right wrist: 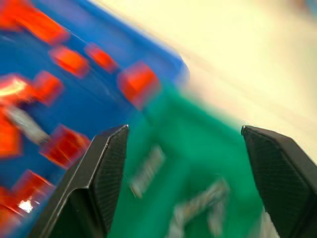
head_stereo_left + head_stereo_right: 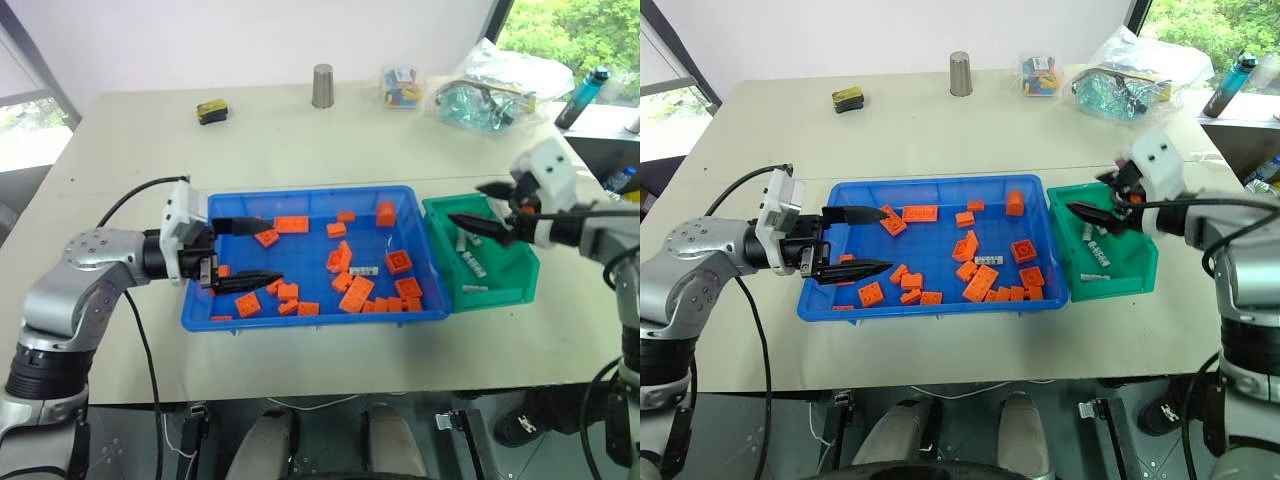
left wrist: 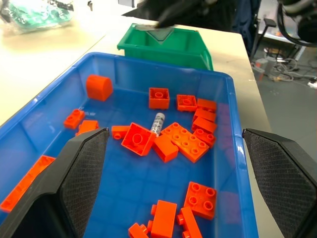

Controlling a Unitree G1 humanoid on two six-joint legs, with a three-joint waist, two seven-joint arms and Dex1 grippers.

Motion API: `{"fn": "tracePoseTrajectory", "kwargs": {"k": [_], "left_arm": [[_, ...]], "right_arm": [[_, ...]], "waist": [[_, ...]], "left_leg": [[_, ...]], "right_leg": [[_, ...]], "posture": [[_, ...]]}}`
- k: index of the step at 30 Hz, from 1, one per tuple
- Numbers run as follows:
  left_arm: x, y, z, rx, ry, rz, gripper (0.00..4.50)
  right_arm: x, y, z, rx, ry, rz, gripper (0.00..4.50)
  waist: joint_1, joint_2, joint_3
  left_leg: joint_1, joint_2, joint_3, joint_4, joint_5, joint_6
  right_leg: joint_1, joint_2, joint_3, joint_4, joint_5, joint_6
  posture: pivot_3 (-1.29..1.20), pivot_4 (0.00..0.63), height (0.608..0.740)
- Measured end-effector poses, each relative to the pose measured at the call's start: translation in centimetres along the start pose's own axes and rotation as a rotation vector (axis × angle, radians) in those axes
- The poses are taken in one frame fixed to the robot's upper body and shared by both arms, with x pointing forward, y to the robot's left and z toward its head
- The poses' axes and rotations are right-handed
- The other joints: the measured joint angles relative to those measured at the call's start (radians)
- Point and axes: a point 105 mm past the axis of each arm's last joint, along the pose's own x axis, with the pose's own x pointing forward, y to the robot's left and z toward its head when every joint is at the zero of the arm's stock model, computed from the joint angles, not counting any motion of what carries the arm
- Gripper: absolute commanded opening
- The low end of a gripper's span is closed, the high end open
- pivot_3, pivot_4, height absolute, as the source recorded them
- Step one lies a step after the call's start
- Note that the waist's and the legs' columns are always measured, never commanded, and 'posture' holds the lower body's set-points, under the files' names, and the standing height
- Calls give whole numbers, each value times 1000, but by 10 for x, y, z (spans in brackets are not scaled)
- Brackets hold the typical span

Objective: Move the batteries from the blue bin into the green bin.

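Observation:
The blue bin [image 2: 300, 318] sits mid-table, strewn with orange bricks. One silver-white battery [image 2: 365, 271] lies among them right of centre, also seen from the left wrist as a battery [image 3: 157, 123]. Against the blue bin's right end stands the green bin [image 2: 520, 275], with four batteries [image 2: 471, 263] on its floor. My left gripper [image 2: 268, 250] hovers open over the blue bin's left end, pointing right, with nothing between its fingers. My right gripper [image 2: 478, 207] hangs open and empty above the green bin's far part. In the right wrist view the batteries [image 1: 147, 171] show below it, blurred.
At the table's far side stand a metal cup [image 2: 322, 85], a small yellow-and-black object [image 2: 211, 111] and clear bags of small parts [image 2: 402, 87]. A blue bottle [image 2: 590, 95] is off the far right corner. The table's front edge runs just below the bins.

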Motion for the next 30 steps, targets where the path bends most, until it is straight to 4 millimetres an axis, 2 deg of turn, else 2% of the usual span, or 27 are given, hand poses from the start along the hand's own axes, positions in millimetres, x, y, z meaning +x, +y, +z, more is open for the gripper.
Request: {"fn": "tracePoseTrajectory", "kwargs": {"k": [2, 4, 8, 12, 17, 30], "left_arm": [[-1, -1, -3, -2, 10, 2, 4500], [-2, -1, -5, -7, 17, 6, 4500], [-3, -1, -6, -8, 21, 20, 4500], [-5, -1, -3, 8, 23, 37, 4500], [-8, -3, -2, 12, 22, 55, 4500], [-14, -4, 1, 2, 27, 91, 4500]], "right_arm": [[14, 19, 11, -88, -12, 154, 3850], [29, 36, 10, -154, 2, 275, 3850], [57, 61, -15, -251, 64, 458, 3850], [78, 56, -33, -279, 111, 480, 3850], [87, 47, -43, -330, 133, 484, 3850], [90, 53, -47, -380, 138, 520, 3850]], "waist": [[1, 0, 0], [3, -1, 0], [7, -2, 1], [2, -2, 1], [1, -2, 1], [2, -2, 1]], "left_leg": [[0, 0, 0, 0, 0, 0], [0, 0, -1, 1, 0, 0], [0, -2, -2, 1, 0, 0], [0, -1, -2, 1, 0, 0], [0, -1, -2, 1, 0, 0], [0, -1, -3, 1, 0, 0]], "right_leg": [[0, 0, 0, -1, 0, 0], [1, 0, 0, -1, 0, 0], [1, -1, -1, 0, 0, 0], [1, 0, -1, 0, 0, 0], [1, 0, -1, 0, 0, 0], [1, 0, -1, 0, 0, 0]], "posture": [[0, 150, 727], [0, 150, 727], [0, 150, 727], [0, 150, 727], [0, 150, 727], [0, 150, 727]]}}
